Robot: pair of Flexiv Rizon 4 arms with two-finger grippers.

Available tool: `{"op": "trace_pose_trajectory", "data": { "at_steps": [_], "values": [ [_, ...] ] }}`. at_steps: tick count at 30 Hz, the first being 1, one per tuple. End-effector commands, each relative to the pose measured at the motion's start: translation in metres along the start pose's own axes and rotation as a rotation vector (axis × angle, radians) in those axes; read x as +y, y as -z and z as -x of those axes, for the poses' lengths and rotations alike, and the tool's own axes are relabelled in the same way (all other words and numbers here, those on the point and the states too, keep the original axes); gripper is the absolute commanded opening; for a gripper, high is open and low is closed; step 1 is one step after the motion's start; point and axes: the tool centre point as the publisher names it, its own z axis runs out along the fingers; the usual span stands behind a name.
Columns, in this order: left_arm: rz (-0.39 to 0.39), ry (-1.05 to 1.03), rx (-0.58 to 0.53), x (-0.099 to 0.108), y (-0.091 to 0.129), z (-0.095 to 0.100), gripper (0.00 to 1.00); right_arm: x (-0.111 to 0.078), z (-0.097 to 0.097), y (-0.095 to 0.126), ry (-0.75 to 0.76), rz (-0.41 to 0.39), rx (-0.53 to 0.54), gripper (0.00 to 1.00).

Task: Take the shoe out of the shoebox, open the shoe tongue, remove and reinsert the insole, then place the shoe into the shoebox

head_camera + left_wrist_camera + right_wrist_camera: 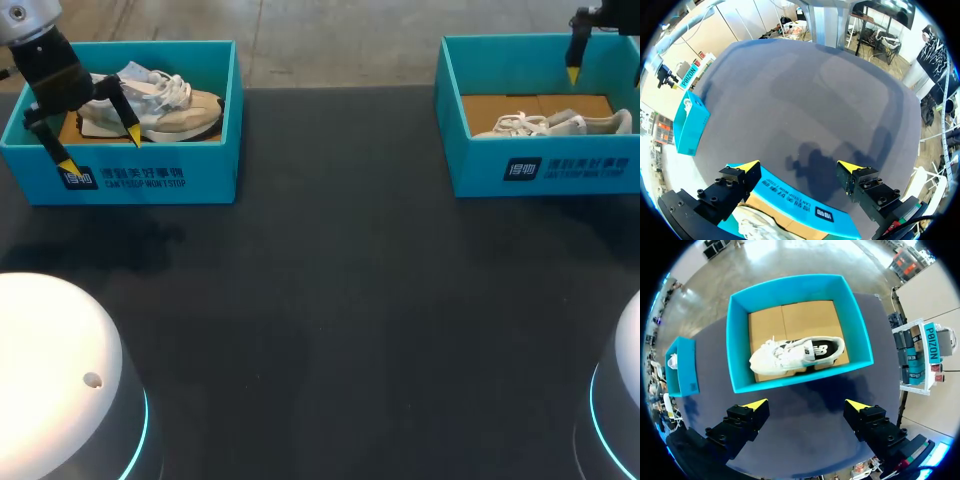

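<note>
Left gripper (100,149): fingers spread apart, holding nothing. It hangs over the near wall of the left shoebox (150,180), with one yellow tip above that wall and the other above the beige shoe (170,105). The beige shoe sits upright inside this box.

Right gripper (807,405): fingers spread apart, holding nothing. The right shoebox (737,340) lies ahead of its fingers. The white shoe (795,355) sits upright inside this box.

The two boxes stand well apart on the dark table (330,300).
</note>
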Motion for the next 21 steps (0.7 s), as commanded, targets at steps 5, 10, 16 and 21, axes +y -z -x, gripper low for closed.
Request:
{"op": "trace_pose_trajectory", "data": {
  "at_steps": [5, 10, 16, 21],
  "values": [
    [-0.022, -0.038, 0.002, 0.010, 0.017, -0.004, 1.00, -0.001, 0.001, 0.000, 0.001, 0.004, 0.002, 1.00],
    [-0.009, -0.094, 0.024, 0.042, 0.038, -0.004, 1.00, -0.001, 0.001, 0.000, 0.001, 0.004, 0.002, 1.00],
    [0.012, -0.293, 0.085, 0.086, 0.063, -0.008, 1.00, -0.001, 0.001, 0.000, 0.001, 0.004, 0.002, 1.00],
    [0.074, -0.371, 0.085, 0.121, 0.082, -0.007, 1.00, -0.001, 0.001, 0.000, 0.001, 0.004, 0.002, 1.00]
  ]
}}
